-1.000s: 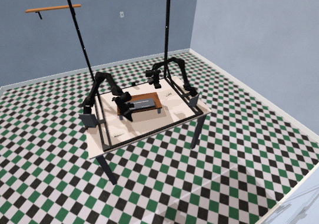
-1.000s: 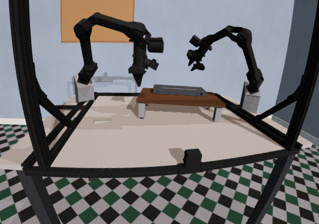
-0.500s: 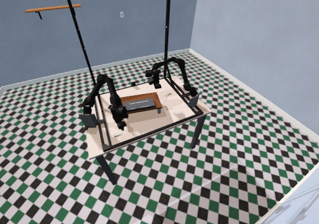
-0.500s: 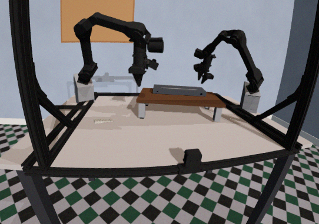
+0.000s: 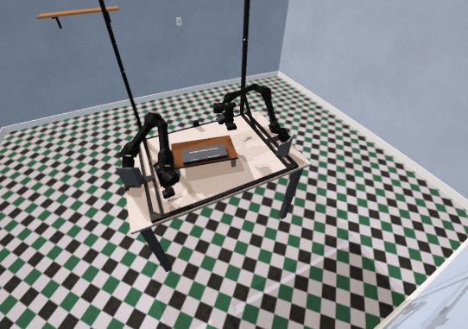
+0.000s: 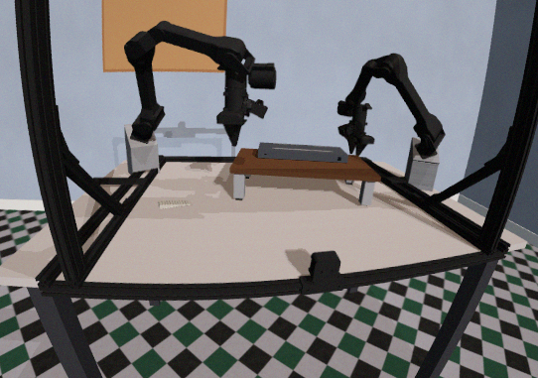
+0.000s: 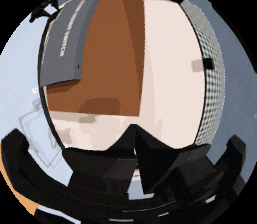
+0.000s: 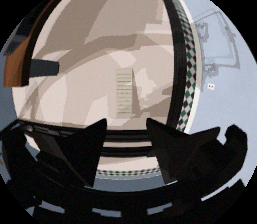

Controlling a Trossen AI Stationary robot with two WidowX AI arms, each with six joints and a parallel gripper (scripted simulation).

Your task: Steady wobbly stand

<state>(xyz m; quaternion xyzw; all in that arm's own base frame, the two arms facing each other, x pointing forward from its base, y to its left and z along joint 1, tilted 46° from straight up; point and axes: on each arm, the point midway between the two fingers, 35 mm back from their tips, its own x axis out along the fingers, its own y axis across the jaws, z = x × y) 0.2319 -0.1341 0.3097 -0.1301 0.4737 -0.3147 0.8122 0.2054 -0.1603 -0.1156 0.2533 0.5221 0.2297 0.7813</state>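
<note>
My left gripper [image 5: 231, 127] [image 6: 233, 143] [image 7: 133, 127] is closed on nothing, near one end of the brown stand [image 5: 190, 144] [image 6: 298, 168] [image 7: 110, 95] [image 8: 16, 67]; my right gripper [image 5: 168, 192] [image 6: 355, 152] [image 8: 126, 121] is about half open, empty, above one pale ridged wedge [image 5: 174, 198] [image 8: 124, 93]. Another wedge [image 5: 246, 138] [image 6: 174, 204] lies apart. The stand carries the grey network switch [image 5: 205, 154] [image 6: 303, 153] [image 7: 63, 50]. From above, my right arm hides one stand end; I can't tell if it's level.
</note>
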